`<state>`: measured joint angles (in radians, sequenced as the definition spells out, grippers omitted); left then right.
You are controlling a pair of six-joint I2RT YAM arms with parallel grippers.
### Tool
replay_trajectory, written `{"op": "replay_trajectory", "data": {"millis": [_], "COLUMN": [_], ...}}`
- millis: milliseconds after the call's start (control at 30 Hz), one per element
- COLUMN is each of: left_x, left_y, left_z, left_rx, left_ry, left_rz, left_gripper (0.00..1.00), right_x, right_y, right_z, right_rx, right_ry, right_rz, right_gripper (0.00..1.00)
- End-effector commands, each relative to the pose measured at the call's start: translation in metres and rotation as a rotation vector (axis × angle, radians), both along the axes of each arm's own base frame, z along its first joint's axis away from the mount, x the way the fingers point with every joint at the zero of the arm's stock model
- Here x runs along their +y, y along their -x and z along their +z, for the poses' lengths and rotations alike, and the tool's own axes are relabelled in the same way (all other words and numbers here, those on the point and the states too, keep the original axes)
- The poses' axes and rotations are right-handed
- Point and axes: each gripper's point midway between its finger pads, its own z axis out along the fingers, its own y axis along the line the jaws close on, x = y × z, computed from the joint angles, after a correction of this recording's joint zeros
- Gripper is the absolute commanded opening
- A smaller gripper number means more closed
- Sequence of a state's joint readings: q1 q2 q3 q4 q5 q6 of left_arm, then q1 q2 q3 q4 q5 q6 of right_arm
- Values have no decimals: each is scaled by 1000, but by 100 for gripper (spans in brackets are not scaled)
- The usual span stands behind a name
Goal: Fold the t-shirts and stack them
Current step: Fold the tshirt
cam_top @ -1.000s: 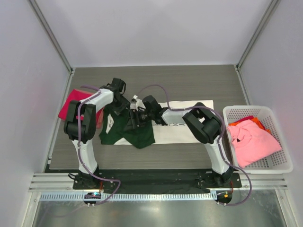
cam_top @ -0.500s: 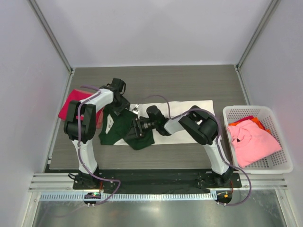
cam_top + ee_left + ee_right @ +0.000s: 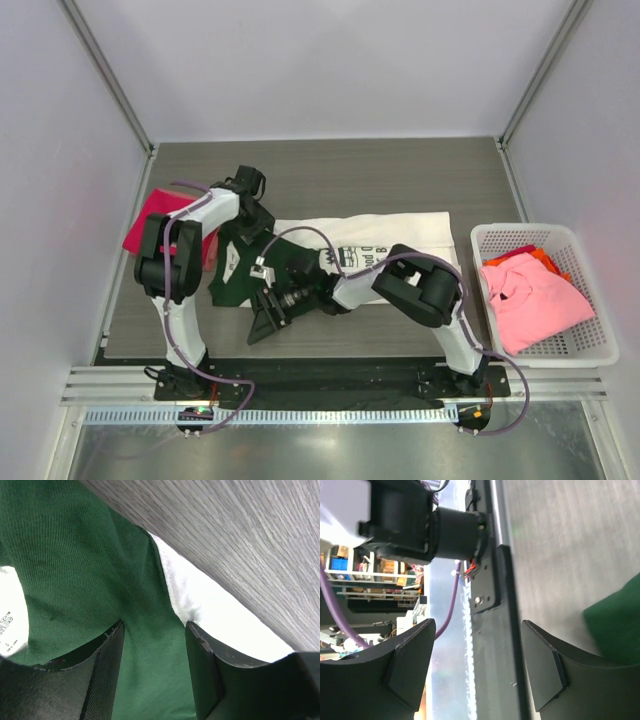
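Plainly, left gripper (image 3: pixel 155 629) rests half-spread on the green-and-white t-shirt (image 3: pixel 75 565) — right gripper (image 3: pixel 478 625) gapes wide, empty.

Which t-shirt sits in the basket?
The pink cloth t-shirt, crumpled in the white plastic lattice basket. The cream-white, green-sleeved one and the magenta-red one lie on the table.

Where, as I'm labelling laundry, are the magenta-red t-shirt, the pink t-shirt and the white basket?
magenta-red t-shirt (image 3: pixel 143 215): top external view, on its uncovered left part.
pink t-shirt (image 3: pixel 535 300): top external view, on its middle.
white basket (image 3: pixel 520 229): top external view, on its far rim.
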<state>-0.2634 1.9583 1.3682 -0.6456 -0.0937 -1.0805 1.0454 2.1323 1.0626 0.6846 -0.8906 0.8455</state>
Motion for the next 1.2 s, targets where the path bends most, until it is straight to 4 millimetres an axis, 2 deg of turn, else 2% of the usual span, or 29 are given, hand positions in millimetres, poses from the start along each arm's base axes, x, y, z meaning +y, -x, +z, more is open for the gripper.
{"op": "replay_trajectory", "data": {"millis": [0,133,233,267,300,367,400,433,467,500,533,567,600,633,667,700,733,767,833,867,967,1167], "left_x": [11,11,9,9,11,18,22,25,27,28,29,29,26,27,24,17,13,8,-4,-5,-7,-4], "left_y": [8,5,11,13,17,23,30,34,39,43,54,59,62,72,76,78,84,87,92,94,97,91], "left_z": [4,36,60,68,79,93,112,119,126,135,145,152,156,158,157,159,155,152,138,132,110,89], "left_rx": [-12,-169,-273,-302,-348,-393,-437,-457,-476,-500,-538,-565,-594,-622,-630,-649,-643,-634,-584,-561,-490,-422], "left_ry": [-52,-89,-98,-93,-90,-102,-100,-105,-101,-91,-75,-62,-31,-5,19,64,93,125,175,180,169,128], "left_rz": [-23,-42,-69,-72,-75,-67,-59,-56,-54,-60,-63,-65,-72,-67,-70,-91,-104,-110,-143,-147,-150,-118], "left_gripper": [54,59,62,64,66,71,73,75,79,82,87,99,100,100,99,99,100,100,99,100,100,100], "right_x": [-5,-27,-60,-82,-99,-136,-163,-180,-210,-234,-261,-298,-319,-341,-364,-380,-390,-404,-413,-417,-419,-424], "right_y": [-6,-23,-58,-59,-82,-96,-112,-118,-129,-133,-144,-153,-150,-154,-158,-153,-153,-152,-150,-148,-146,-149], "right_z": [55,64,64,50,56,47,52,51,48,39,50,45,36,46,44,36,41,36,31,23,7,-18], "right_rx": [-119,-286,-433,-441,-517,-547,-578,-581,-578,-548,-564,-524,-489,-480,-450,-437,-432,-419,-419,-409,-371,-343], "right_ry": [-98,42,246,373,443,593,648,689,768,833,859,941,985,974,1001,1027,1013,1042,1086,1132,1214,1349], "right_rz": [-33,-144,-341,-364,-496,-613,-747,-810,-898,-980,-1100,-1191,-1243,-1330,-1404,-1437,-1484,-1512,-1517,-1506,-1484,-1472], "right_gripper": [75,73,69,68,65,59,54,51,47,36,30,25,17,13,9,1,1,1,1,1,1,1]}}
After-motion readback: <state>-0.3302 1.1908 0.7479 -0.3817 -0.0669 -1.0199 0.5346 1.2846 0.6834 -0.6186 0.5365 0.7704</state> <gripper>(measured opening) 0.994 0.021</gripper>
